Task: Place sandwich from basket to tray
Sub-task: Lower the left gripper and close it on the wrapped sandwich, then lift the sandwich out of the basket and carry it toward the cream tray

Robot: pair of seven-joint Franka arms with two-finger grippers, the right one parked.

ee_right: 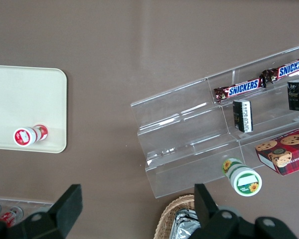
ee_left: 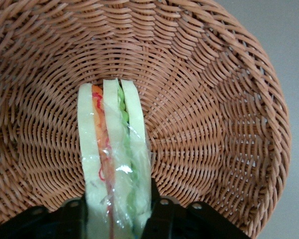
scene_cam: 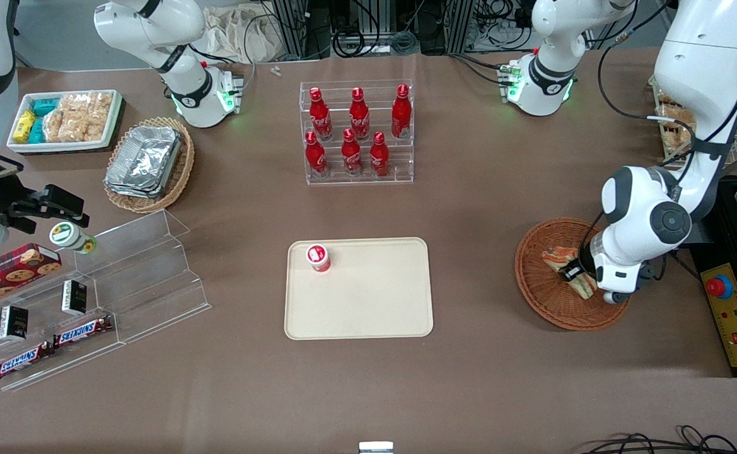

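Inside basket (ee_left: 229, 114): gripper (ee_left: 117, 219) clasping pale layered sandwich (ee_left: 112, 154).

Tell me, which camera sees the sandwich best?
The left wrist view: the sandwich is close up, layers clear, the gripper shut on it in the basket. The front view shows it small, partly hidden by the arm. The right wrist view misses it.

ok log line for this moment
end effector: in basket, shut on sandwich | tray: holds one red-and-white cup | sandwich not yet moved
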